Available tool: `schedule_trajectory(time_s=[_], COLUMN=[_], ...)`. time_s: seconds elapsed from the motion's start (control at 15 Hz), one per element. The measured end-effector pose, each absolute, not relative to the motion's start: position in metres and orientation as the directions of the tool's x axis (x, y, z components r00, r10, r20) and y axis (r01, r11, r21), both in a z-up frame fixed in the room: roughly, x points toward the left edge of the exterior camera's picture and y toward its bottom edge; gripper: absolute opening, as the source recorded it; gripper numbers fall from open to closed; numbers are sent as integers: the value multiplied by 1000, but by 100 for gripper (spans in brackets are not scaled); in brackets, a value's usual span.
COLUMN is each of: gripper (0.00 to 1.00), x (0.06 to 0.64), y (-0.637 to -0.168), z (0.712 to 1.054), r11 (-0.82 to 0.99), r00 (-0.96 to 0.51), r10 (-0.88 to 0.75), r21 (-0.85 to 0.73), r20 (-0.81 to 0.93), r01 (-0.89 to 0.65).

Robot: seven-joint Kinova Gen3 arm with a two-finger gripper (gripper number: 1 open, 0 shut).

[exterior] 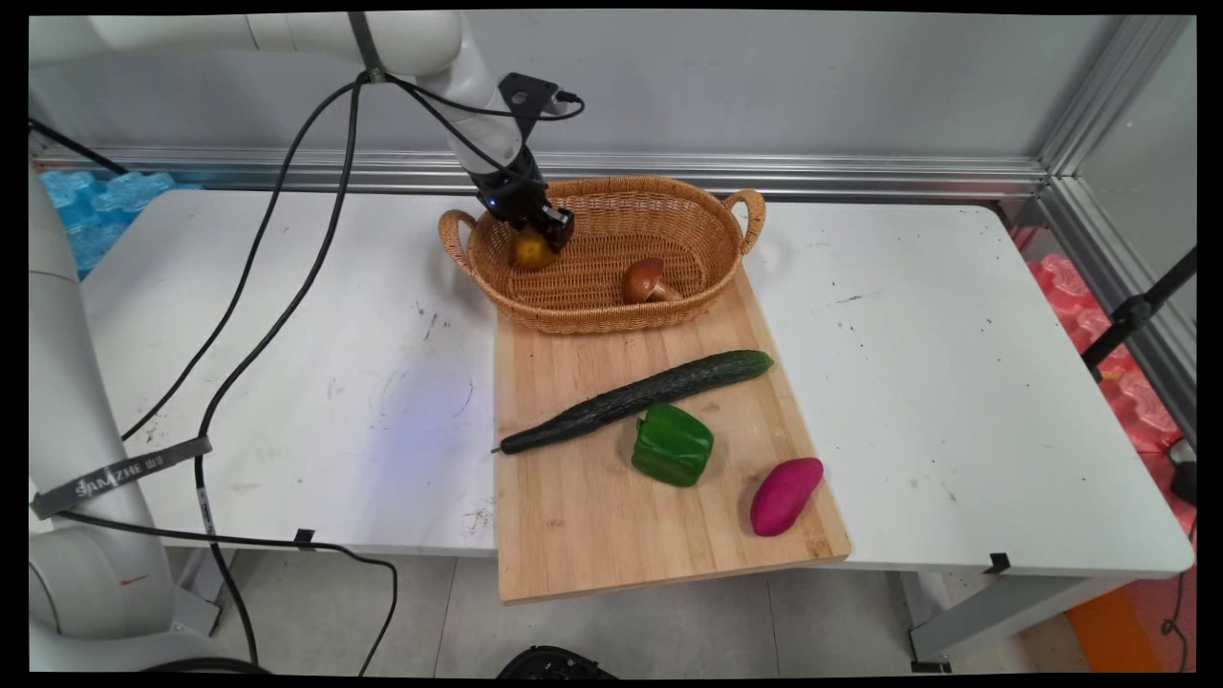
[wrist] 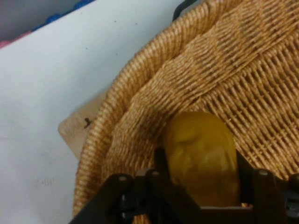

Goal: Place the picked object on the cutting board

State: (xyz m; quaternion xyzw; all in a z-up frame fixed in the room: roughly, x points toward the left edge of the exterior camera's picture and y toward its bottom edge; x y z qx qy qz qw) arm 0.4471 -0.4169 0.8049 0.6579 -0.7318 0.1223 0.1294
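Hand view shows the claw [wrist: 201, 182] pinching a smooth yellow potato [wrist: 201, 154] inside the woven wicker basket [wrist: 140, 102]; main view adds a brown-capped mushroom [exterior: 646, 280].

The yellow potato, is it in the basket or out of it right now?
In. The yellow potato sits between the fingers of the gripper, inside the wicker basket, with basket weave behind it.

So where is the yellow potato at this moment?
In the main view the yellow potato sits between the tool's fingers, inside the left part of the wicker basket, left of the mushroom.
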Motion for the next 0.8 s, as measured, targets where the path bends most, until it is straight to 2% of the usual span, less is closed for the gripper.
schedule_trajectory(time_s=[0.33,0.8], gripper=[0,0], x=[443,440], y=[-419,-393], z=[826,890], r11=[190,387], r00=[-179,-364], r10=[-909,-835], r21=[-8,-29], r20=[375,413], r01=[-982,-921])
